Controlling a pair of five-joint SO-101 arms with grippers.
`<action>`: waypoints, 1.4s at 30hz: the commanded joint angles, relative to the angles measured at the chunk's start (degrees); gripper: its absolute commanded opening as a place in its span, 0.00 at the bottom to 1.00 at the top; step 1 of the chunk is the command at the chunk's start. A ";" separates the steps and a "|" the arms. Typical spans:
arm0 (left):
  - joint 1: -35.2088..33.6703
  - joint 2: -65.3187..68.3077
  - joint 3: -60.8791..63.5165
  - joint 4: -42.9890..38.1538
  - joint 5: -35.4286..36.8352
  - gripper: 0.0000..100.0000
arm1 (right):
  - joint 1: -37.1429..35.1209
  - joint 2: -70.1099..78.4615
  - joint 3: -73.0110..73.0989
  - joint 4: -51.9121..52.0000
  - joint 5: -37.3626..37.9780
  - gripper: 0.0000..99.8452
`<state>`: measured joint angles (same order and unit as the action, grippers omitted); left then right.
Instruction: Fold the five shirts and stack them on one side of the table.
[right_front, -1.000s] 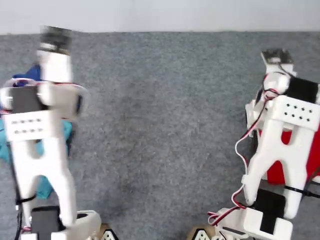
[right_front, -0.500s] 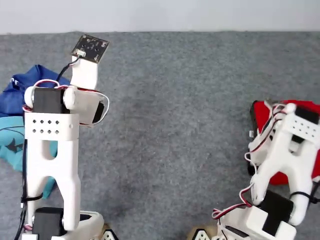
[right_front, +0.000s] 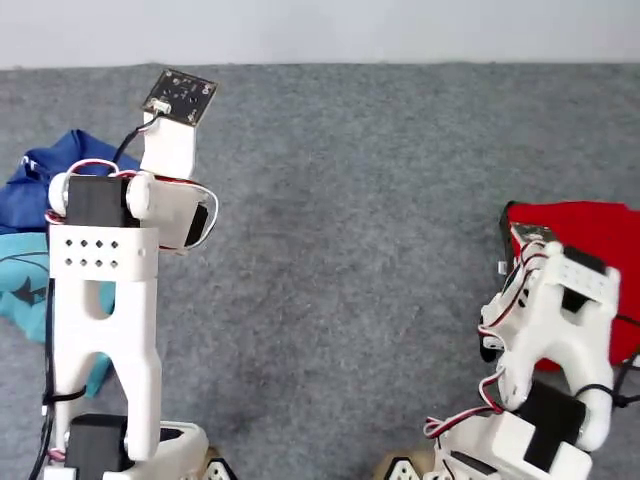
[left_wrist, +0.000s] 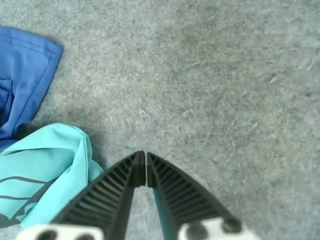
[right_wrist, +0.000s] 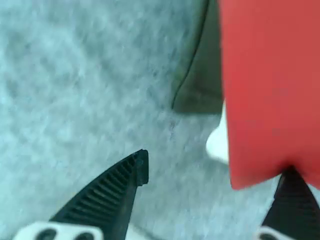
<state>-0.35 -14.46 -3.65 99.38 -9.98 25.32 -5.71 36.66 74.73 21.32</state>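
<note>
High view has the red shirt (right_front: 575, 225) lying at the right edge of the table (right_front: 350, 200), partly under the right arm (right_front: 550, 330). In the right wrist view the red shirt (right_wrist: 265, 85) overlaps a dark garment (right_wrist: 197, 80) that sticks out from beneath it. The right gripper (right_wrist: 216, 165) is low over the table beside them. Its fingers (right_wrist: 125, 185) are spread wide and pinch nothing, and the red hem drapes across the far one.

At the left edge sit a blue shirt (right_front: 60, 165) and a teal shirt (right_front: 20, 290), both crumpled and touching. The left gripper (left_wrist: 145, 167) hangs just beside the teal shirt (left_wrist: 45, 170), with the blue shirt (left_wrist: 22, 75) a little farther off. Its fingers are pressed together on nothing.

The risk, as I judge it, is on the right. Closing there could catch the dark garment along with the red hem and drag both out together. It could also nip only a thin edge, which would slip free when lifted.
</note>
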 joint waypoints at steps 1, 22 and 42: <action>0.18 -1.67 -0.13 0.97 0.26 0.01 | -0.57 -2.24 1.23 -6.90 -0.26 0.39; 0.00 -1.67 4.00 0.97 0.18 0.01 | -17.89 -2.86 -11.25 8.48 -5.01 0.39; -4.92 -2.20 -0.84 -1.93 0.53 0.01 | -18.07 -2.86 -20.66 9.45 -3.87 0.39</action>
<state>-2.99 -14.46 -0.57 98.24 -9.98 7.47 -5.71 16.44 85.01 18.33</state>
